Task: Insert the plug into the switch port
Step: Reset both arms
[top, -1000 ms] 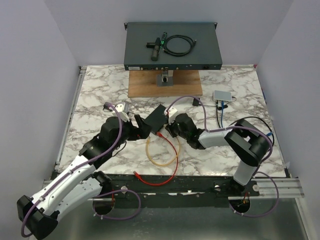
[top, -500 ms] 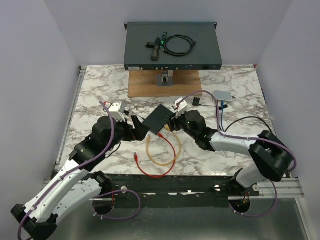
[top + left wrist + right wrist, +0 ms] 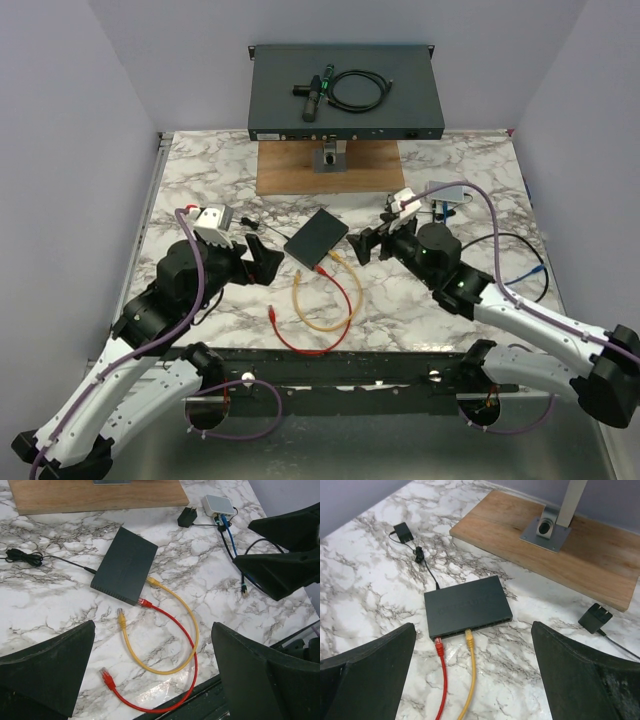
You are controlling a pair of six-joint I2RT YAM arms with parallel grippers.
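The dark grey switch (image 3: pixel 316 238) lies flat on the marble table. A red plug (image 3: pixel 439 645) and a yellow plug (image 3: pixel 469 639) both sit in ports on its front edge. Their cables loop toward the table's near edge, ending in a loose yellow plug (image 3: pixel 120 617) and a loose red plug (image 3: pixel 106 676). My left gripper (image 3: pixel 258 258) hangs open to the left of the switch, holding nothing. My right gripper (image 3: pixel 372 243) hangs open to its right, also holding nothing. Neither touches the switch or a cable.
A wooden board (image 3: pixel 330 165) with a metal post stands behind the switch, and a rack unit (image 3: pixel 345 90) sits behind that. A white box (image 3: pixel 445 192) with a blue cable lies at the right. A black adapter (image 3: pixel 187 516) and a coiled black cord (image 3: pixel 20 556) lie nearby.
The right gripper has opened and drawn back to the right, away from the switch's front edge. The left gripper has pulled back to the left and opened a little wider.
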